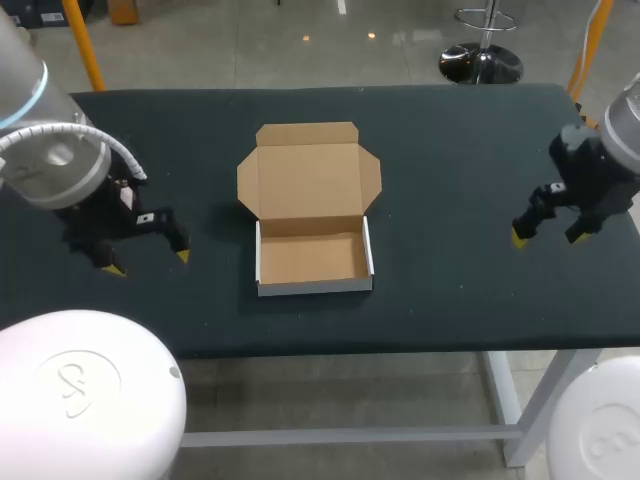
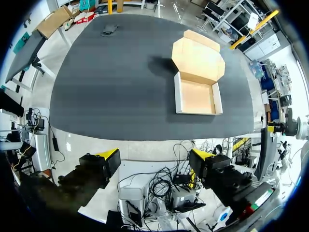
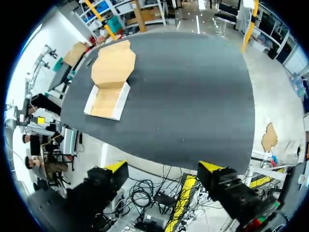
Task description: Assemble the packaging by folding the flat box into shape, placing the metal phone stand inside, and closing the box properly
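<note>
A brown cardboard box (image 1: 312, 258) stands folded into a shallow tray near the middle of the dark table (image 1: 450, 200). Its lid (image 1: 308, 178) lies open and flat behind it, and the tray is empty. My left gripper (image 1: 149, 262) hovers open over the table's left part, well left of the box. My right gripper (image 1: 545, 237) hangs open far to the right. In the left wrist view the box (image 2: 197, 96) lies ahead of the open gripper (image 2: 154, 155). The right wrist view shows the box (image 3: 107, 99) ahead of its open gripper (image 3: 164, 167). I see no metal phone stand that I can name.
A small dark object (image 2: 110, 30) lies on the table's far side, away from the box; I cannot tell what it is. Bare tabletop separates each gripper from the box.
</note>
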Available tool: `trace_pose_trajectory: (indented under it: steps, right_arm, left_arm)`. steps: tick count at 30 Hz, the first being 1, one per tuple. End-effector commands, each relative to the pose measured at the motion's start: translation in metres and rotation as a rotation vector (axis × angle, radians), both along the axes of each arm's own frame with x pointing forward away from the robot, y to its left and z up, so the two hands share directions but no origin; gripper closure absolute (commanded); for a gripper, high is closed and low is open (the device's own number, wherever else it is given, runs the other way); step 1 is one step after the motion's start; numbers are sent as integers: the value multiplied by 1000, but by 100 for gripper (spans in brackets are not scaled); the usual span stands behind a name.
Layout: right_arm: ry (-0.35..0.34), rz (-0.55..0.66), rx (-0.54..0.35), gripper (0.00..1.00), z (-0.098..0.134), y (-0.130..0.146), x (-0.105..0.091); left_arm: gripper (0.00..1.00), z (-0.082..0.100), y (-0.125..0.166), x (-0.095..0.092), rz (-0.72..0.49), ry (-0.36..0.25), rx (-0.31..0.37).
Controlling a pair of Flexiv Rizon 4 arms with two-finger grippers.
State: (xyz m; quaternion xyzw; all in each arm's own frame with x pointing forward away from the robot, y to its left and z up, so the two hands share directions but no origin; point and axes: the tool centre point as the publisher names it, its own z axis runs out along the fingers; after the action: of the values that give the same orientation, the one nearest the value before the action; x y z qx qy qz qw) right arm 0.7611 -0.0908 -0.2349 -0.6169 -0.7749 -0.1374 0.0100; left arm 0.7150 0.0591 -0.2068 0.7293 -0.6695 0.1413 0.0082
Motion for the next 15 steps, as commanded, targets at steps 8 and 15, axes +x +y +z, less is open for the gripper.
trace_pose_trajectory:
  steps: [8,15]
  right_arm:
    - [8,1,-1,0,3,0,1]
    - [8,1,-1,0,3,0,1]
  left_arm:
    - [0,-14,-4,24,23,27,12]
    - [0,-38,-4,46,62,32,21]
